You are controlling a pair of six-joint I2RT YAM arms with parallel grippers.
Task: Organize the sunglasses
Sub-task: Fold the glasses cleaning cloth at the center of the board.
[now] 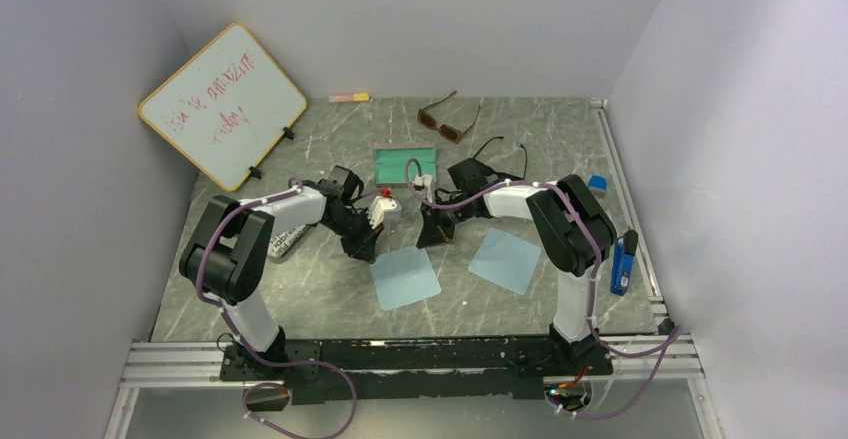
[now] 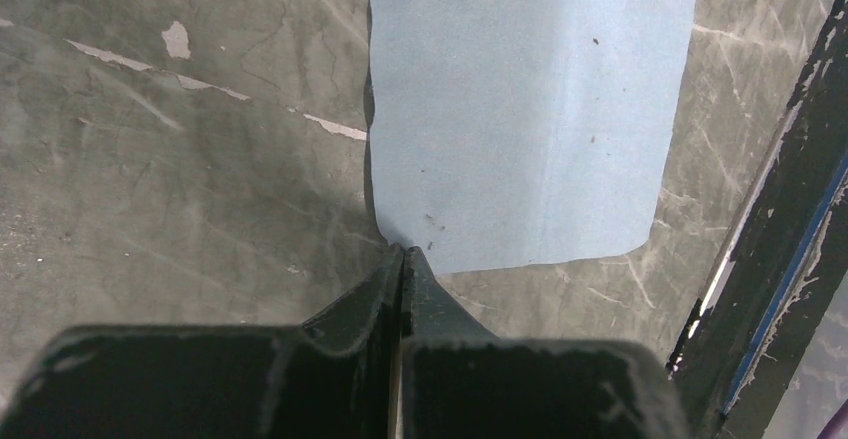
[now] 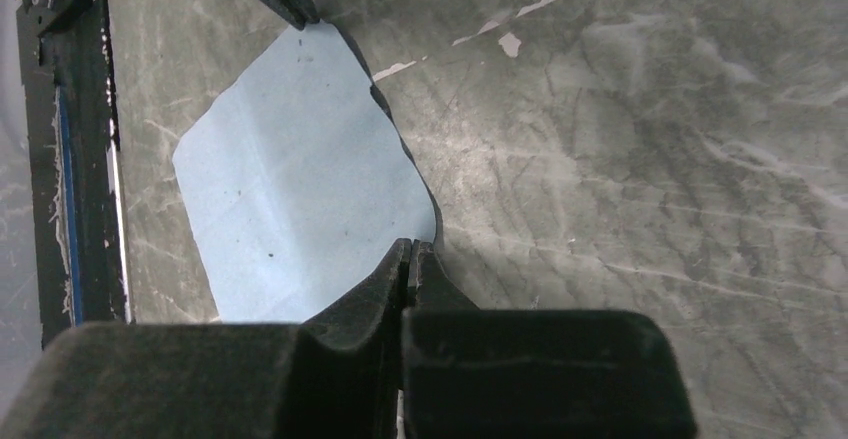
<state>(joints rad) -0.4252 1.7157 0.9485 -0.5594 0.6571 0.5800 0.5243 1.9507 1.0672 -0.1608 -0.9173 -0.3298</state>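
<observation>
Cloth (image 2: pixel 520 109), blue, on tabletop (image 2: pixel 150 159), front centre. Left end effector (image 2: pixel 402 255): fingers together, pinching cloth's far-left corner. Right end effector (image 3: pixel 410 249): fingers together on far-right corner of same cloth; edge between them slightly raised, shadow beneath. Second cloth (image 1: pixel 505 259) flat, to right. Brown sunglasses (image 1: pixel 446 120) at far side near back wall, arms unfolded. Black sunglasses (image 1: pixel 500 151) just nearer, beside right arm's elbow, arms unfolded. Both pairs apart from end effectors.
</observation>
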